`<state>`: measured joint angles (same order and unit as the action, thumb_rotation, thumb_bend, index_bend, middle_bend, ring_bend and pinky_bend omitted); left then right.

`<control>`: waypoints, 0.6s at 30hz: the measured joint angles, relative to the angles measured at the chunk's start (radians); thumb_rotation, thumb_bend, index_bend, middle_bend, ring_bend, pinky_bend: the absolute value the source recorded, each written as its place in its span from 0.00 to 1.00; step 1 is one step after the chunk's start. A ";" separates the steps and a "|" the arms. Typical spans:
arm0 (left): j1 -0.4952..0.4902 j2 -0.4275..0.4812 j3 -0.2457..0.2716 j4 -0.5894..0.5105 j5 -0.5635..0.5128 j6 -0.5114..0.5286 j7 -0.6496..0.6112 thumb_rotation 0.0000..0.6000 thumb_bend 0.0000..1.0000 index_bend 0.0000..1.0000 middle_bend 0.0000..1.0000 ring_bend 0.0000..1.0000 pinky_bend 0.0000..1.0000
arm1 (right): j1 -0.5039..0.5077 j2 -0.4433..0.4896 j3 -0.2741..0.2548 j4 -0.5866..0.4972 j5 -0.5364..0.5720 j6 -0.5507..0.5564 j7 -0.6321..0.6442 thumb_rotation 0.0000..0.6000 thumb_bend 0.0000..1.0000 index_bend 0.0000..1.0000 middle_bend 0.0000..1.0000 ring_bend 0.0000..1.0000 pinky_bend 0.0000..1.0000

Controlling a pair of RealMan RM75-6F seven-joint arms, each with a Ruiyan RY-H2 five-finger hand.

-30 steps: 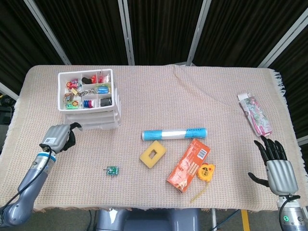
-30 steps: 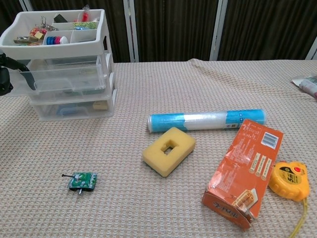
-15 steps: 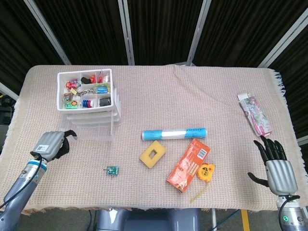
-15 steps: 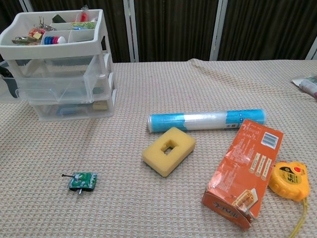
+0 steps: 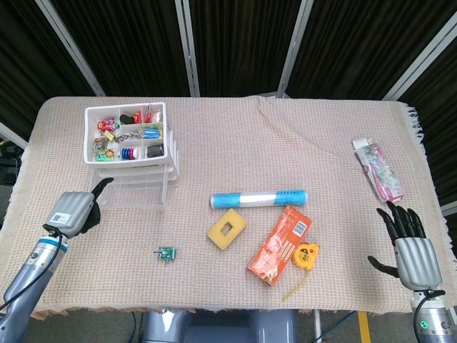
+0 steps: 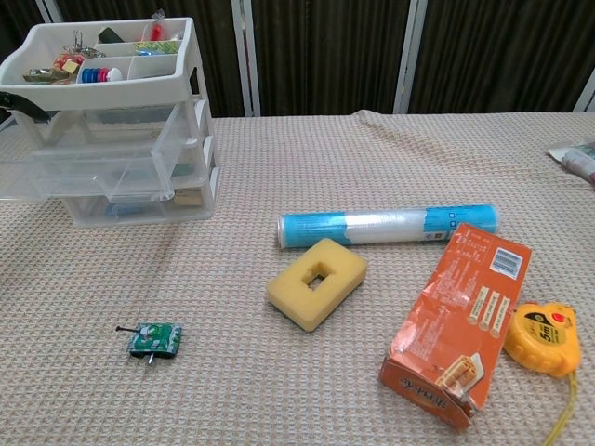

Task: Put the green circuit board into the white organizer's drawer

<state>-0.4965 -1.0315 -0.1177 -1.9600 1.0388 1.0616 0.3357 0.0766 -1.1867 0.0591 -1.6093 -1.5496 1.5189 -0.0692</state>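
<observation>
The small green circuit board (image 5: pixel 167 252) (image 6: pixel 154 339) lies flat on the woven cloth, in front of the white organizer (image 5: pixel 171 153) (image 6: pixel 197 74). The organizer's clear middle drawer (image 5: pixel 133 194) (image 6: pixel 102 175) is pulled out toward the front. My left hand (image 5: pixel 72 212) sits left of the drawer front with its fingers curled in and one finger pointing up toward the drawer corner. It holds nothing; only a dark fingertip (image 6: pixel 25 102) shows in the chest view. My right hand (image 5: pixel 410 244) rests open at the table's front right edge, far from the board.
A blue roll (image 5: pixel 258 198), a yellow sponge with a hole (image 5: pixel 227 229), an orange box (image 5: pixel 280 245) and a yellow tape measure (image 5: pixel 308 255) lie right of the board. A pink packet (image 5: pixel 378 170) lies at the far right. The organizer's top tray holds several small items.
The left hand drew back from the organizer toward the front left, and the middle drawer slid out with it. One finger now points up. The right hand and the board stayed still.
</observation>
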 measured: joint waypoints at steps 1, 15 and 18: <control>0.003 0.002 0.001 -0.005 0.010 0.009 0.000 1.00 0.38 0.08 0.76 0.71 0.69 | 0.000 0.000 0.000 0.000 0.000 0.000 0.000 1.00 0.03 0.11 0.00 0.00 0.00; 0.119 0.024 0.130 -0.023 0.521 0.215 0.006 1.00 0.24 0.16 0.60 0.58 0.62 | 0.000 -0.003 0.001 0.002 -0.002 0.004 -0.011 1.00 0.03 0.11 0.00 0.00 0.00; 0.145 0.014 0.190 -0.007 0.643 0.235 0.026 1.00 0.24 0.17 0.56 0.53 0.58 | 0.000 -0.004 0.002 0.002 -0.001 0.004 -0.013 1.00 0.03 0.11 0.00 0.00 0.00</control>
<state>-0.3510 -1.0179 0.0718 -1.9666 1.6821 1.2963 0.3619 0.0767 -1.1904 0.0613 -1.6071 -1.5501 1.5226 -0.0821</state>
